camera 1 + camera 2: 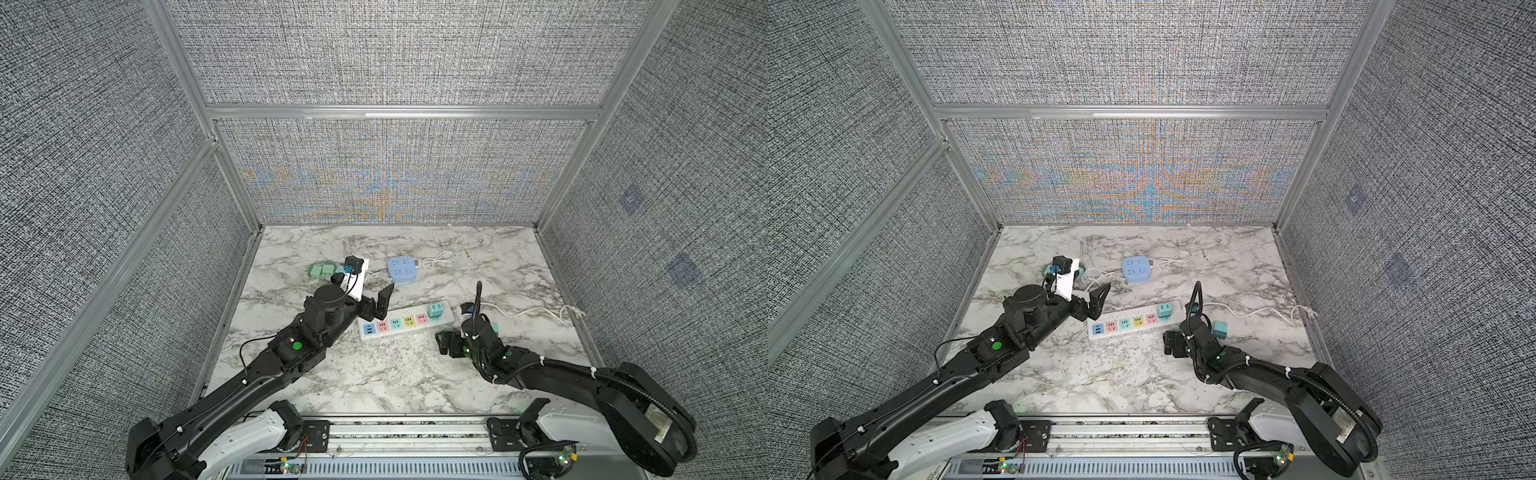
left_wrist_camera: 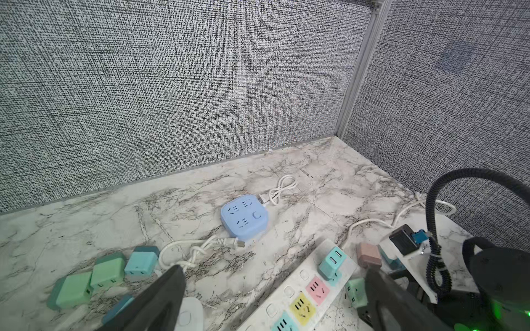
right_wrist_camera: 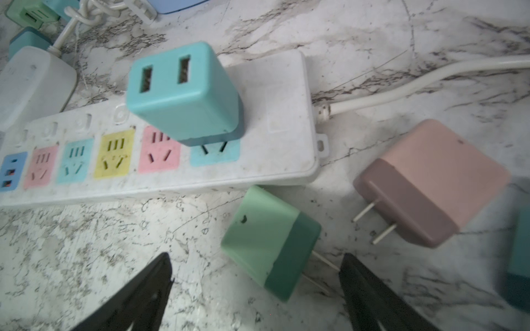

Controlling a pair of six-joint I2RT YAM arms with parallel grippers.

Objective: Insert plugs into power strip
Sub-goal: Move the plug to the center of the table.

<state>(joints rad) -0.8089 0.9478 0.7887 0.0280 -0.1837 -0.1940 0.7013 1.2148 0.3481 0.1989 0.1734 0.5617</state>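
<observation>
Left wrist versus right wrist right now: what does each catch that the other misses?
Only left wrist: the whole top of the blue socket cube, the looped cable beside it, the open left pincer. Only right wrist: the bare prongs of the pink plug, the USB end of the power strip, the open right pincer. Both: the power strip, the teal plug seated in it, and the pink plug and mint plug loose beside it.

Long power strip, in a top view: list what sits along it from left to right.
Blue USB panel → pink socket → teal socket → yellow socket → second pink socket → teal plug, plugged in.
</observation>
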